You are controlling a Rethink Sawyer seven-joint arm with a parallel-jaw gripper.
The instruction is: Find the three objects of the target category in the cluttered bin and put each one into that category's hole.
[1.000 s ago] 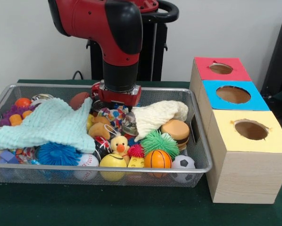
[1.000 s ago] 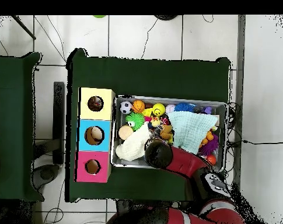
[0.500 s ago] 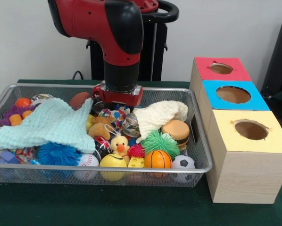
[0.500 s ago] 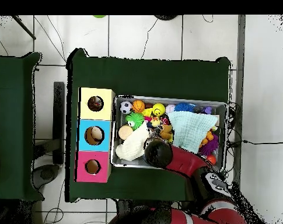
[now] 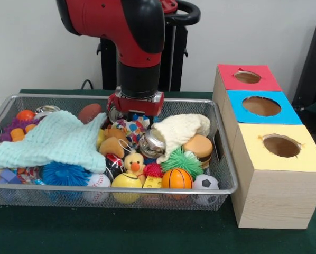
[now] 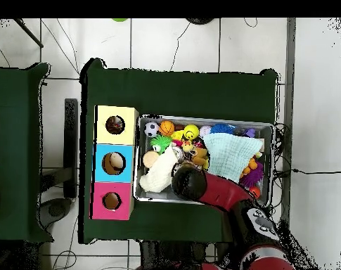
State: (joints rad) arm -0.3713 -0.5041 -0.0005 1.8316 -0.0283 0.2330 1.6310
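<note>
My gripper (image 5: 135, 120) is low in the wire bin (image 5: 228, 170), at its back middle, and its tips are buried among the toys. Right below it lie a patterned cloth (image 5: 130, 127) and a shiny silver bell (image 5: 150, 142). A cream cloth (image 5: 180, 128) lies to the right and a mint cloth (image 5: 55, 138) to the left. In front are a burger toy (image 5: 199, 146), a green spiky ball (image 5: 180, 160), a basketball (image 5: 176, 179) and a duck (image 5: 132, 161). In the overhead view the arm (image 6: 188, 181) covers the gripper.
A wooden box stands right of the bin with a red hole (image 5: 247, 77), a blue hole (image 5: 261, 106) and a yellow hole (image 5: 281, 145). From above, the yellow hole (image 6: 115, 124), the blue hole (image 6: 114, 163) and the red hole (image 6: 112, 201) each show something inside. The bin's rim (image 6: 270, 128) surrounds the arm.
The arm has shifted a little to the right in the front view. The silver bell now shows more fully and the cream cloth and green spiky ball have shifted slightly.
</note>
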